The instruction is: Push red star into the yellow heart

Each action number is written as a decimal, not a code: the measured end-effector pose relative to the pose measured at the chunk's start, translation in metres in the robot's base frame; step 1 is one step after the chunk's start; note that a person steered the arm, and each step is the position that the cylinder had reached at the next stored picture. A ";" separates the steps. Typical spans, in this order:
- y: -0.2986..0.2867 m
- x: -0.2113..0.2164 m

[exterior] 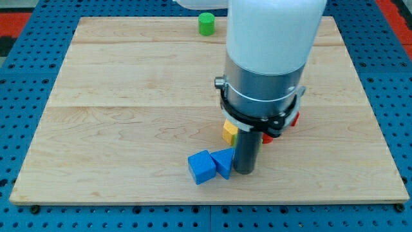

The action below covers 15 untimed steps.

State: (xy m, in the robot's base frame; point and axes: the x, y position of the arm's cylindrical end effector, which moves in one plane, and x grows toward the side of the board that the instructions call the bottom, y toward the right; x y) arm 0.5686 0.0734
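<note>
A yellow block (229, 132), likely the yellow heart, shows only as a small part at the arm's lower left; its shape cannot be made out. A red block (293, 120) peeks out at the arm's right, and a red sliver (266, 137) shows beside the rod; the red star's shape is hidden by the arm. My tip (244, 171) rests on the board just below the yellow block, touching or nearly touching the right side of a blue triangle block (223, 161).
A blue cube (201, 167) lies against the blue triangle's left. A green cylinder (206, 24) stands at the view's top. The large white and grey arm body (267, 58) covers the board's middle right. The wooden board (116, 109) sits on a blue pegboard.
</note>
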 end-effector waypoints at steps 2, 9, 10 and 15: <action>0.098 -0.062; 0.000 0.026; -0.051 0.026; 0.127 -0.092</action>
State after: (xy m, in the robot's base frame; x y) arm 0.4762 0.2001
